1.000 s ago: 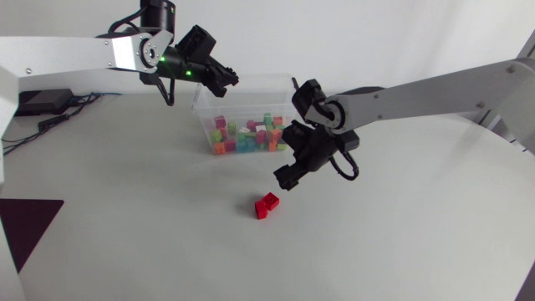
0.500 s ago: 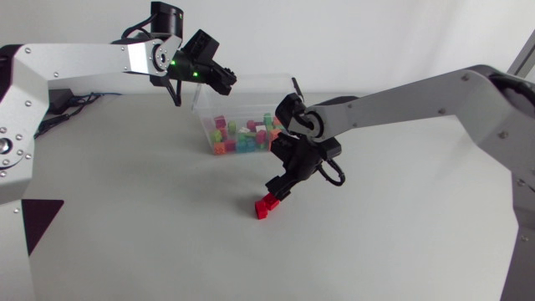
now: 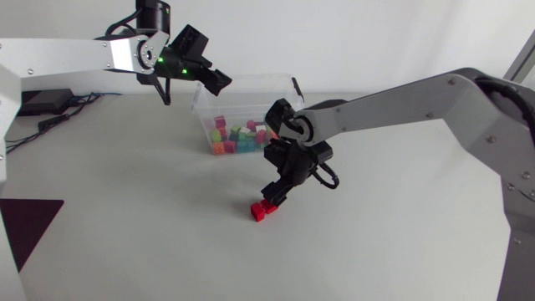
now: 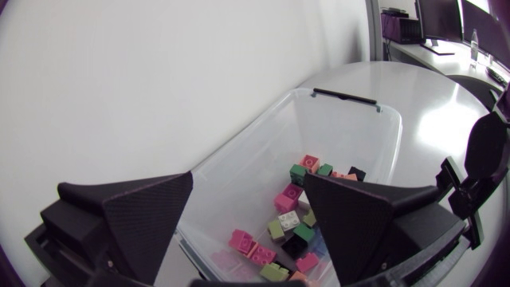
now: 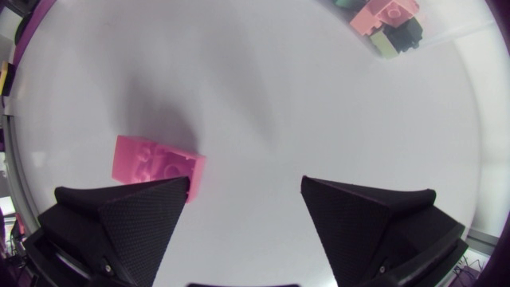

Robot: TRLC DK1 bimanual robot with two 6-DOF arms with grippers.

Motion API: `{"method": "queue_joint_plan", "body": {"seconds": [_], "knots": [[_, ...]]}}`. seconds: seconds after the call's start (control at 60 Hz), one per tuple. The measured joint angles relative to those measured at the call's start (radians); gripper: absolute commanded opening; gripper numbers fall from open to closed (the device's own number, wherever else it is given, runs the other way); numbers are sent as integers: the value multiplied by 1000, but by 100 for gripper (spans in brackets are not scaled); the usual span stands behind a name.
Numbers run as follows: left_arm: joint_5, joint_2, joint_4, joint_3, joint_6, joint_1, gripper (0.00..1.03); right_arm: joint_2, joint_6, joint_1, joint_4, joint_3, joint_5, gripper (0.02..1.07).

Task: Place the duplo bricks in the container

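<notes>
A clear plastic container (image 3: 284,92) at the back of the table holds several coloured duplo bricks (image 3: 238,138). My left gripper (image 3: 211,77) hangs over its left rim; the left wrist view shows the left gripper (image 4: 247,231) open and empty, looking down on the bricks (image 4: 291,195) inside the container (image 4: 343,98). Two red bricks lie together on the table in front of the container. My right gripper (image 3: 272,192) hovers just above them, open. In the right wrist view the bricks lie just ahead of one finger (image 5: 127,219), off the middle of the right gripper (image 5: 243,227).
The white table (image 3: 150,217) spreads around the red bricks. A dark mat (image 3: 25,221) lies at the front left edge. Cables and a black box (image 3: 42,102) sit at the back left. The container's corner with bricks (image 5: 386,20) shows ahead of my right gripper.
My left gripper has opened above the container. My right arm has come down a little, just over the red bricks.
</notes>
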Motion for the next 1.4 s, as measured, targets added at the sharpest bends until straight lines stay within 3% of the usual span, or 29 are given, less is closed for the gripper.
{"method": "queue_joint_plan", "body": {"seconds": [0.483,0.867,1.4], "knots": [[47,-236,4,-243,10,10,99,-73,10,51,-32,-29,11,102],[103,-447,-104,-515,176,10,99,-44,29,68,-46,-40,10,102],[129,-503,-201,-665,298,19,99,61,55,78,-122,68,6,100]]}}
